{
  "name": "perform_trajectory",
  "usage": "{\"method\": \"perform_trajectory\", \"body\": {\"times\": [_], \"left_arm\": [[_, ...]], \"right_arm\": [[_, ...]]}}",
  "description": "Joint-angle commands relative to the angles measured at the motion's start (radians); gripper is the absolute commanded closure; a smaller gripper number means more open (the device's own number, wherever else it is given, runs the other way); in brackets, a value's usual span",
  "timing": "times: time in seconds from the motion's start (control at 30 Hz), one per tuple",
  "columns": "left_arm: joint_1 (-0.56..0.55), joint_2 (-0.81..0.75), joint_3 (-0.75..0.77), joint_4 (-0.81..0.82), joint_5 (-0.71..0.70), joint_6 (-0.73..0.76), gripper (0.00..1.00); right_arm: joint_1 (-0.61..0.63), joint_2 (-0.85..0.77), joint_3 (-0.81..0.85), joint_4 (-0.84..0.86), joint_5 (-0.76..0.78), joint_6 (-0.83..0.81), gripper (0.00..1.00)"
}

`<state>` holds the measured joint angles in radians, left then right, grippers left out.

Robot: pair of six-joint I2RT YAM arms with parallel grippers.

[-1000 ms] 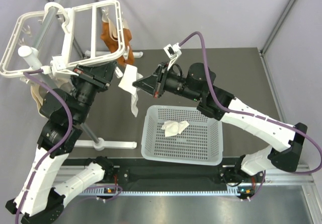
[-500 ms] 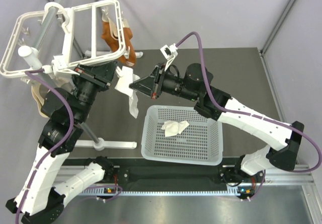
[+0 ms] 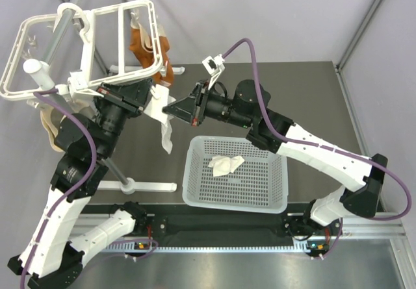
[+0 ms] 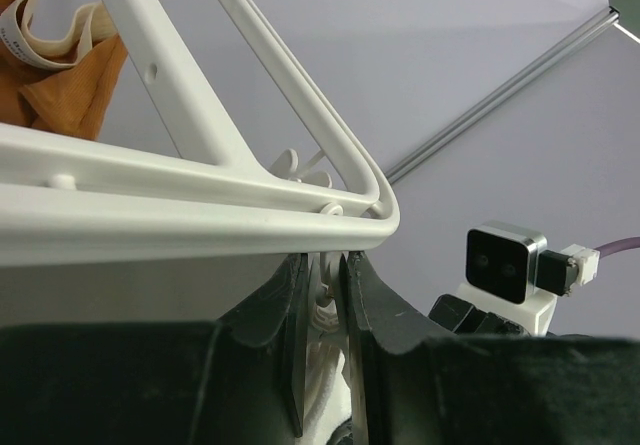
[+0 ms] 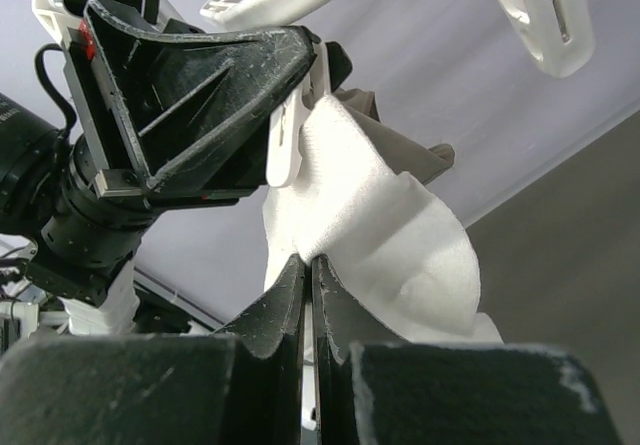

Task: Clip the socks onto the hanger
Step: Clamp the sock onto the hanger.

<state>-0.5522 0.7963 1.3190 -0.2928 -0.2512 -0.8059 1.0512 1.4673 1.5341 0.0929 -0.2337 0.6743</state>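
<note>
Left end effector (image 4: 325, 290) clenched on clip (image 5: 285, 140) at hanger (image 4: 200, 215) corner. Right end effector (image 5: 308, 265) grasping sock (image 5: 370, 215), top edge at clip. Push edge fully into clip mouth before left lets go; avoid tugging hanger. Second sock (image 3: 225, 165) in basket (image 3: 276, 201).

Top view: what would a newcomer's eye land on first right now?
The white sock dangling mid-scene under the hanger corner, pinched by the right gripper while the left gripper squeezes a clip. Next, the orange-brown socks already hanging, and a second white sock in the basket.
</note>
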Motion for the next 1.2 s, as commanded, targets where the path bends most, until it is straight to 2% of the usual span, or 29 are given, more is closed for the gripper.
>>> {"method": "perform_trajectory", "body": {"times": [0.0,0.07,0.1,0.17,0.2,0.33,0.4,0.67,0.93,1.17], "left_arm": [[-0.002,-0.012,-0.009,0.038,0.007,0.007,1.00],[-0.002,-0.017,-0.013,0.040,0.003,0.005,0.95],[-0.003,-0.020,-0.017,0.037,0.001,0.005,0.80],[-0.002,-0.026,-0.021,0.040,-0.002,0.002,0.66],[-0.003,-0.028,-0.023,0.040,-0.002,0.002,0.53],[-0.002,-0.035,-0.021,0.027,0.001,0.004,0.37],[-0.002,-0.045,-0.015,0.015,0.009,0.004,0.32],[-0.002,-0.126,-0.030,-0.029,0.050,0.011,0.30],[-0.002,-0.229,-0.047,-0.111,0.062,0.033,0.36],[-0.002,-0.269,-0.035,-0.098,0.078,0.039,0.37]], "right_arm": [[0.016,-0.002,0.058,0.077,-0.012,0.008,1.00],[0.018,-0.001,0.060,0.082,-0.016,0.008,1.00],[0.018,0.004,0.061,0.084,-0.018,0.011,1.00],[0.018,0.005,0.063,0.087,-0.022,0.011,1.00],[0.018,0.013,0.066,0.088,-0.023,0.011,1.00],[0.018,0.039,0.087,0.091,-0.038,0.007,1.00],[0.018,0.054,0.098,0.096,-0.050,-0.011,1.00],[0.018,0.106,0.138,0.065,-0.058,-0.059,0.95],[0.020,0.156,0.181,0.036,-0.047,-0.114,0.93],[0.058,0.218,0.218,0.045,-0.059,-0.110,0.87]]}}
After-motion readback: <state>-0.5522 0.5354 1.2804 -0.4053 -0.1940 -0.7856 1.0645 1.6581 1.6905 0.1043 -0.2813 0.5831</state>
